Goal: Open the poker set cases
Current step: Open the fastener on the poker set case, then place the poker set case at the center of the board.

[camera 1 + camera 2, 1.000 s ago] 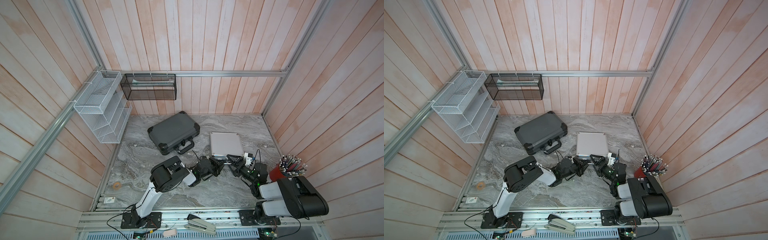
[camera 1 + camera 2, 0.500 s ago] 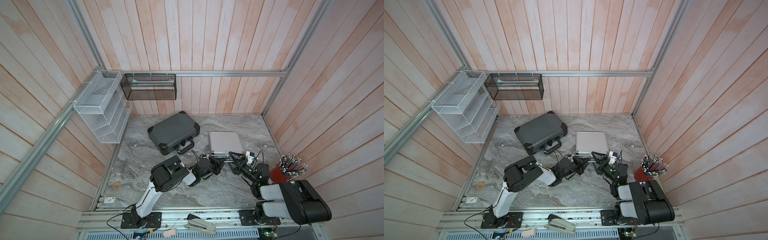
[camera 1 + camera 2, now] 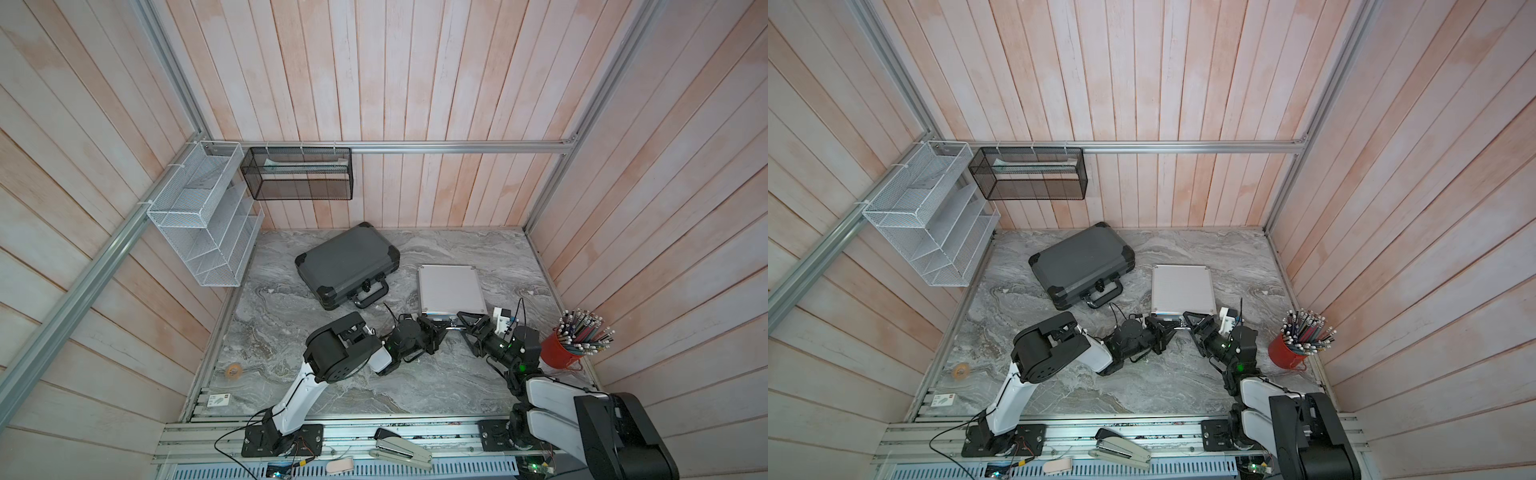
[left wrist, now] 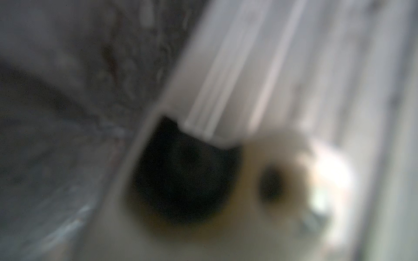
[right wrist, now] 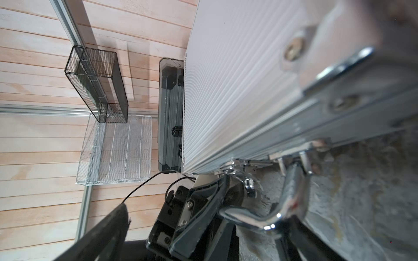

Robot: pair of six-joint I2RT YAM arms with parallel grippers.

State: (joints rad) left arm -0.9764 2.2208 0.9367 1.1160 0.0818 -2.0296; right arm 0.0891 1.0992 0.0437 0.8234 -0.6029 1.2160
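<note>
Both poker set cases lie shut on the marble table. The dark grey case (image 3: 347, 266) (image 3: 1081, 262) sits at the back left, its black handle facing the front. To its right is the ribbed silver case (image 3: 451, 289) (image 3: 1183, 289). My left gripper (image 3: 441, 329) (image 3: 1172, 328) is shut, its tips against the silver case's front edge by a latch (image 5: 235, 167). My right gripper (image 3: 462, 327) (image 3: 1188, 325) stands open at the same edge, with the chrome handle (image 5: 271, 217) between its fingers. The left wrist view is a blur of ribbed silver case (image 4: 260, 67).
A red cup of pencils (image 3: 559, 351) stands right beside the right arm. A white wire rack (image 3: 203, 232) and a black mesh basket (image 3: 297, 174) hang on the left and back walls. A tape roll (image 3: 234, 371) lies front left. A stapler (image 3: 401, 451) rests on the front rail.
My right gripper has shifted slightly along the silver case's front edge and stays open. The left gripper and both cases have not visibly moved.
</note>
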